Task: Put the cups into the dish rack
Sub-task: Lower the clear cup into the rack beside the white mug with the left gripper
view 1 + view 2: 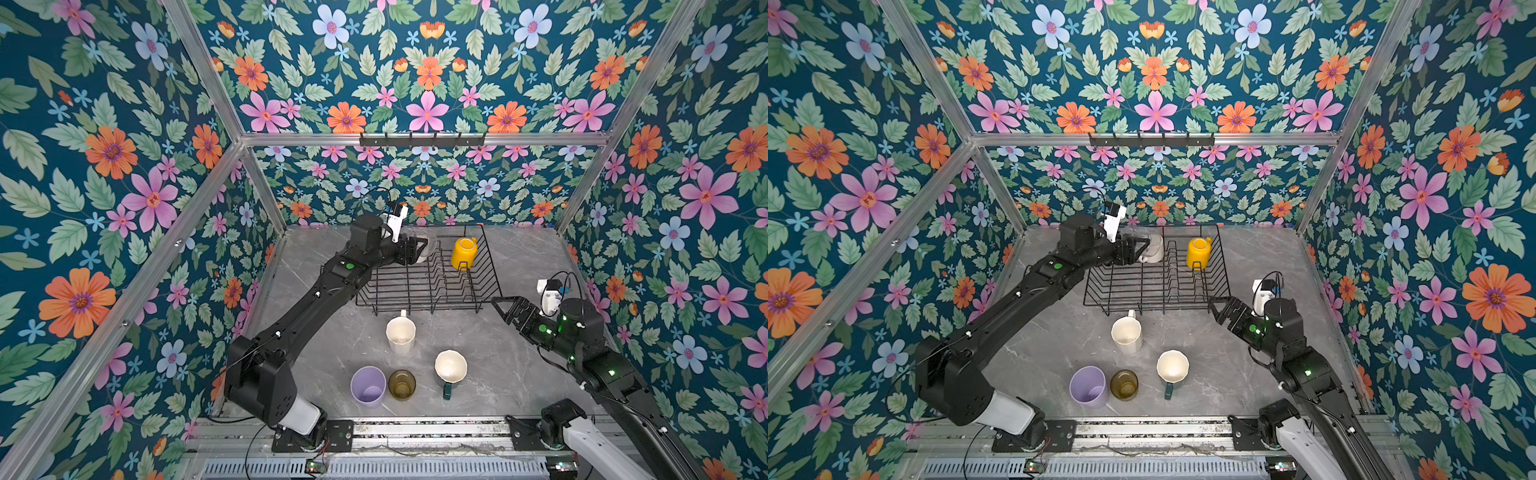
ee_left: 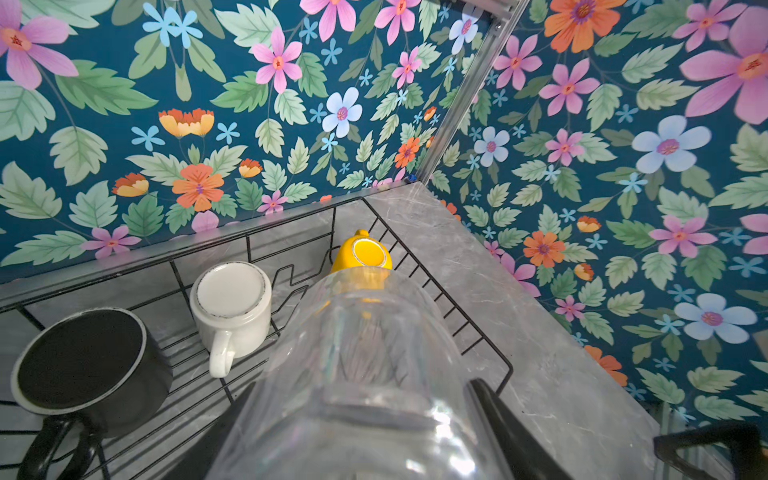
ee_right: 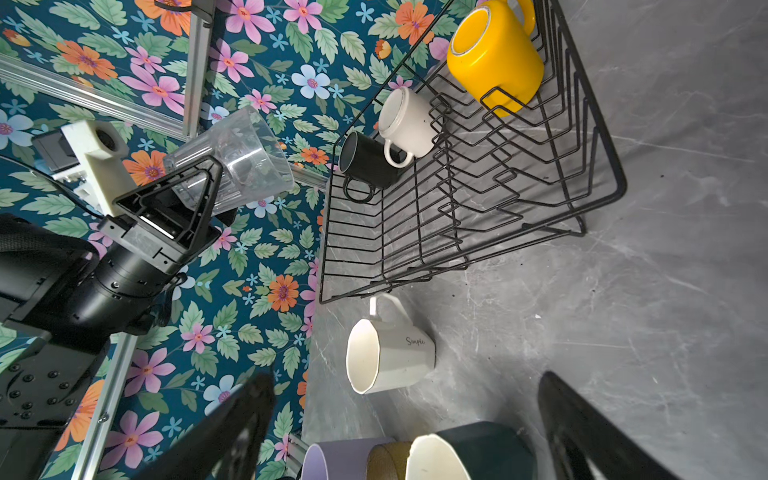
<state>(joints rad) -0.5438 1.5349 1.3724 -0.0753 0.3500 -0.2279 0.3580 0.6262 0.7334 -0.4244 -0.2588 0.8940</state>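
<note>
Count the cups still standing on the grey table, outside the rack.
4: tall white mug nearest the black wire rack; lilac plastic tumbler, olive-amber glass and green mug with white inside lined up nearer the camera. None seems hidden.

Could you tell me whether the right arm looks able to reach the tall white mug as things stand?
Probably yes: the right gripper is open, only bare table lies between it and the tall white mug, and the left gripper is over the dish rack.
</note>
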